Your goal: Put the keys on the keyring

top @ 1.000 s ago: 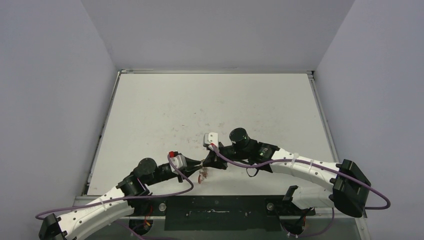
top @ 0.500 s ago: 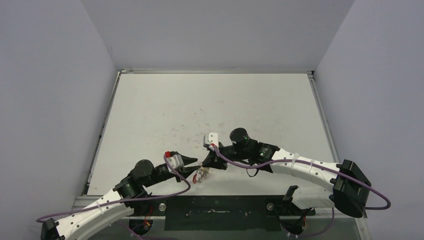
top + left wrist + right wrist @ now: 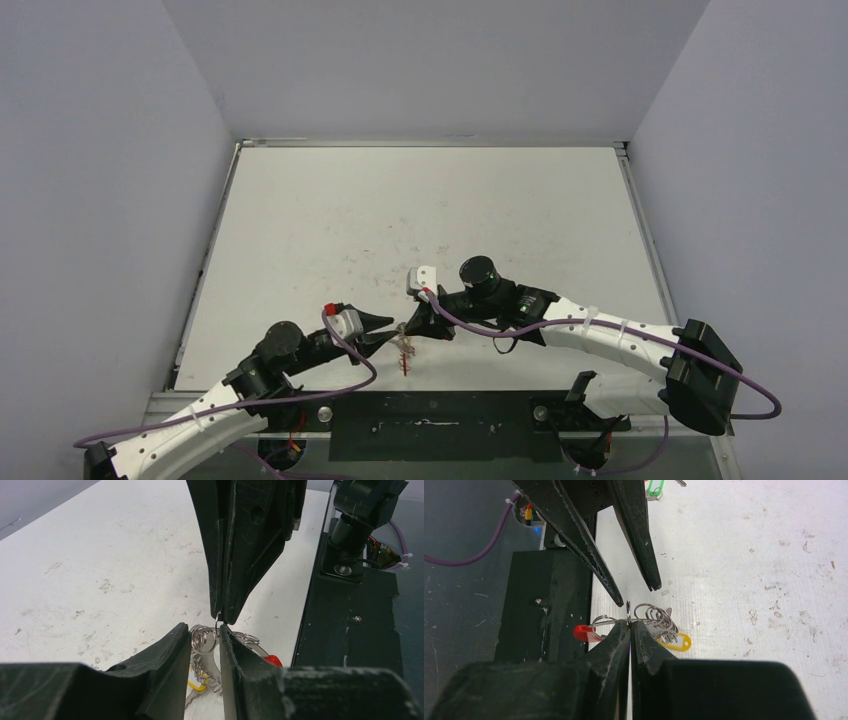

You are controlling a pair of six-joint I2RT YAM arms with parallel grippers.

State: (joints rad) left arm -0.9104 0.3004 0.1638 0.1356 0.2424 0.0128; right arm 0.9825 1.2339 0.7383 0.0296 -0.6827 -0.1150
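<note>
The keyring [image 3: 628, 609] is pinched in the closed right tool [image 3: 630, 624]. The left tool [image 3: 204, 631] is held open near the keys [image 3: 663, 625].

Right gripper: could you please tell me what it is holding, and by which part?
The right gripper pinches the thin silvery metal wire keyring by its rim, between its shut jaws' tips.

This seems to be a robotics laboratory: two robot arms [image 3: 620, 340] are bolted onto a black plate [image 3: 400, 437] at the edge of a scuffed white table [image 3: 420, 200], closed in by plain grey walls [image 3: 100, 200].
</note>
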